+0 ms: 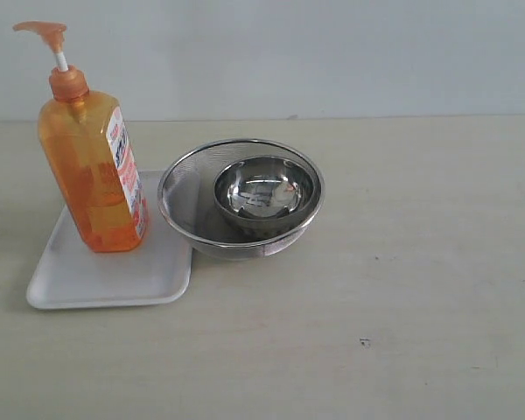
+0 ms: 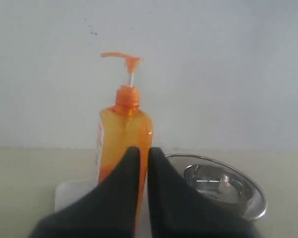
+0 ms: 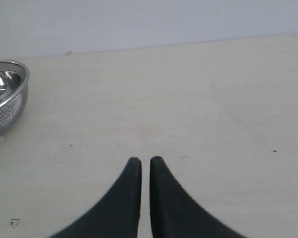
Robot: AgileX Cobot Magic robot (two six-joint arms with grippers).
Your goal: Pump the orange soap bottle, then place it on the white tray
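Note:
The orange soap bottle (image 1: 94,175) stands upright on the white tray (image 1: 114,276) at the left of the table, its pump head (image 1: 42,31) raised on the white stem. In the left wrist view the bottle (image 2: 124,131) rises just beyond my left gripper (image 2: 144,151), which is shut on nothing and apart from it. A corner of the tray (image 2: 67,193) shows beside the fingers. My right gripper (image 3: 145,161) is shut and empty over bare table. Neither arm appears in the exterior view.
A round steel mesh strainer (image 1: 241,199) with a smaller steel bowl (image 1: 264,191) inside it sits right beside the tray. It also shows in the left wrist view as the strainer (image 2: 223,186) and in the right wrist view as the strainer (image 3: 5,99). A pale wall backs the table.

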